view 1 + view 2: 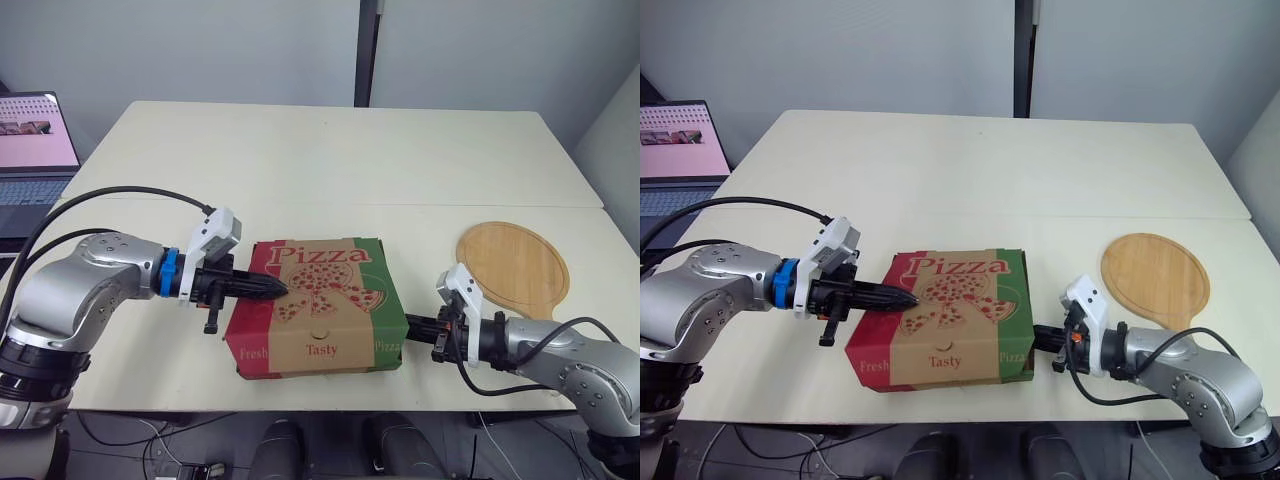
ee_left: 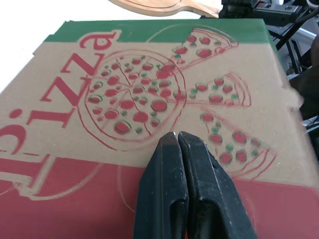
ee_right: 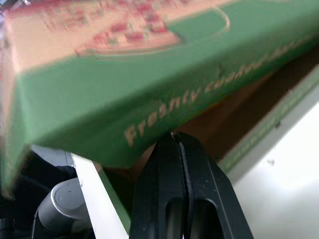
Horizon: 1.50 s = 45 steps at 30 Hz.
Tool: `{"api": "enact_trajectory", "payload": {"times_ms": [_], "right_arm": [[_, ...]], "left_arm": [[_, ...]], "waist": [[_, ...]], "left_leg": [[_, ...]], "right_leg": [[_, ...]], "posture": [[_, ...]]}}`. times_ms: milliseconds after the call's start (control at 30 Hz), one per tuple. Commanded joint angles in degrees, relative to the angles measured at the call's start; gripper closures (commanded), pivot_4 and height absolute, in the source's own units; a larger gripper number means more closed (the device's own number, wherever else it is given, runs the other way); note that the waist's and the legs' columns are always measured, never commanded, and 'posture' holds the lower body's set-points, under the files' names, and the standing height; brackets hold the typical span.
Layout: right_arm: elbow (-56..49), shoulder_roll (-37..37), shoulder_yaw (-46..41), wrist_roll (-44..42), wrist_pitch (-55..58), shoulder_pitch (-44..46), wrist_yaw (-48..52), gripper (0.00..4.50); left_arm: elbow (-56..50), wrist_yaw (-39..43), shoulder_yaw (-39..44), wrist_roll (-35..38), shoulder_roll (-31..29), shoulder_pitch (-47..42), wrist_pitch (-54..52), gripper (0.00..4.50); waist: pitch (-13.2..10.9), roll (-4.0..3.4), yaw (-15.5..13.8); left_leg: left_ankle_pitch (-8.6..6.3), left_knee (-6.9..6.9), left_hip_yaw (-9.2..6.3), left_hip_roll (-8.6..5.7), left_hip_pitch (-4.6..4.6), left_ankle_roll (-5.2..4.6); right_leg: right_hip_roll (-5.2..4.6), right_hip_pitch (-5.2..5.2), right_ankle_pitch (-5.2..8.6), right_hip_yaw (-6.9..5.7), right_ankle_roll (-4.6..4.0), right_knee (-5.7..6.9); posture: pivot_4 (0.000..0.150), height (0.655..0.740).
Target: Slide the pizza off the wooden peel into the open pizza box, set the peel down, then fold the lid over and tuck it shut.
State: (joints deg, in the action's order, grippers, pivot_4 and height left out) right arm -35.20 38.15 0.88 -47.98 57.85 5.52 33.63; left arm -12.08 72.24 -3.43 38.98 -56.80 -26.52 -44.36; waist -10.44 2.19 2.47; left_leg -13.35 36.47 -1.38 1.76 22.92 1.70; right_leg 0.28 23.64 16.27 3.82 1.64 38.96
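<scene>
The pizza box (image 1: 318, 305) sits near the table's front edge with its printed lid (image 2: 149, 89) folded down over it. My left gripper (image 1: 278, 287) is shut, its tips resting on the lid's left part (image 2: 177, 135). My right gripper (image 1: 412, 327) is shut too, its tips at the box's green right side (image 3: 149, 99), just under the lid's side flap. The round wooden peel (image 1: 513, 262) lies empty on the table to the right of the box. The pizza is hidden.
A laptop (image 1: 35, 135) with a lit screen stands off the table's far left corner. The cream table (image 1: 330, 160) stretches bare behind the box. Cables trail from both arms near the front edge.
</scene>
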Motion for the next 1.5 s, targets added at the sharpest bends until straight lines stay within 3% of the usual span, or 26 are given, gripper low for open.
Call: {"api": "enact_trajectory", "payload": {"times_ms": [33,233,267,333,433,600,733,867,1033,1267,1500], "right_arm": [[-4.35,3.34,-1.00,2.55,-3.18,-1.84,1.46,4.50],[-5.75,12.02,-9.88,5.59,-9.45,-5.70,7.34,4.50],[-5.16,12.92,-11.70,6.33,-10.92,-5.66,8.01,4.32],[-4.28,13.36,-14.39,5.52,-11.91,-4.86,8.63,3.90],[-5.34,14.22,-17.66,-1.11,-9.75,-0.21,9.85,2.87],[-10.76,13.94,-11.29,-4.07,-8.57,5.72,9.01,1.10],[-13.46,14.60,-5.87,-1.87,-9.27,7.05,9.62,1.10],[-12.65,15.43,2.19,9.24,-14.37,8.45,9.57,1.10],[-10.93,15.14,7.12,16.76,-18.63,8.92,10.30,1.10],[-9.61,13.86,9.24,21.21,-20.63,8.80,10.85,1.10],[-11.40,12.69,6.80,20.23,-20.14,5.97,10.95,1.10]], "left_arm": [[-1.31,0.19,0.86,-0.86,-0.10,0.13,0.74,4.47],[-0.47,0.84,0.59,-2.20,0.10,-0.02,1.38,4.47],[-0.21,1.14,0.60,-2.33,0.04,-0.24,1.49,4.49],[0.16,1.78,0.63,-2.49,-0.06,-0.57,1.64,4.50],[0.69,3.57,-0.44,-3.30,0.07,-2.03,2.53,4.50],[1.48,5.53,-2.78,-4.71,1.18,-4.52,3.35,4.50],[1.92,6.60,-3.99,-5.64,1.74,-5.75,3.86,4.50],[1.66,7.87,-5.46,-6.41,2.58,-6.81,4.34,4.50],[0.57,9.59,-7.11,-7.17,3.14,-6.86,4.85,4.50],[0.32,10.60,-8.74,-8.89,3.81,-6.38,6.19,4.50],[1.47,11.21,-9.35,-12.46,3.17,-4.56,9.19,4.50]], "waist": [[0.00,0.00,-0.08],[-0.01,-0.01,-0.19],[-0.01,-0.01,-0.23],[-0.01,-0.01,-0.22],[-0.02,-0.03,-0.14],[-0.02,-0.03,-0.29],[-0.02,-0.03,-0.53],[-0.02,-0.04,-0.58],[-0.02,-0.03,-0.57],[-0.02,-0.03,-0.57],[-0.02,-0.03,-0.60]], "left_leg": [[0.00,0.00,0.01,-0.01,0.00,0.00],[-0.01,0.18,-0.02,0.00,-0.02,-0.01],[-0.01,0.21,-0.01,-0.01,-0.01,-0.01],[-0.01,0.28,-0.01,-0.01,-0.03,-0.01],[-0.01,0.37,0.00,0.00,-0.04,-0.01],[-0.01,0.39,-0.04,0.00,-0.02,-0.02],[-0.02,0.42,-0.03,-0.02,0.00,-0.02],[-0.02,0.44,-0.02,-0.02,0.00,-0.02],[-0.02,0.44,-0.01,-0.01,0.00,-0.02],[-0.02,0.46,-0.03,-0.01,0.00,-0.02],[-0.02,0.46,-0.03,-0.02,0.00,-0.02]], "right_leg": [[0.00,0.00,0.00,0.01,0.00,0.00],[-0.01,-0.11,-0.01,-0.04,0.03,0.00],[-0.01,-0.11,-0.03,-0.04,0.06,0.00],[0.00,-0.16,-0.05,-0.03,0.10,0.00],[0.01,-0.19,-0.08,-0.01,0.14,0.01],[0.01,-0.23,-0.10,-0.03,0.15,0.00],[-0.01,-0.22,-0.10,-0.01,0.15,-0.02],[-0.01,-0.22,-0.10,-0.01,0.15,-0.02],[0.00,-0.21,-0.09,-0.01,0.15,-0.01],[0.00,-0.21,-0.10,-0.02,0.15,0.00],[0.00,-0.22,-0.10,-0.01,0.15,0.00]], "posture": [[0.150,0.7306],[0.150,0.7306],[0.150,0.7306],[0.150,0.7306],[0.150,0.7306],[0.150,0.7306],[0.150,0.7306],[0.150,0.7306],[0.150,0.7306],[0.150,0.7306],[0.150,0.7306]]}}
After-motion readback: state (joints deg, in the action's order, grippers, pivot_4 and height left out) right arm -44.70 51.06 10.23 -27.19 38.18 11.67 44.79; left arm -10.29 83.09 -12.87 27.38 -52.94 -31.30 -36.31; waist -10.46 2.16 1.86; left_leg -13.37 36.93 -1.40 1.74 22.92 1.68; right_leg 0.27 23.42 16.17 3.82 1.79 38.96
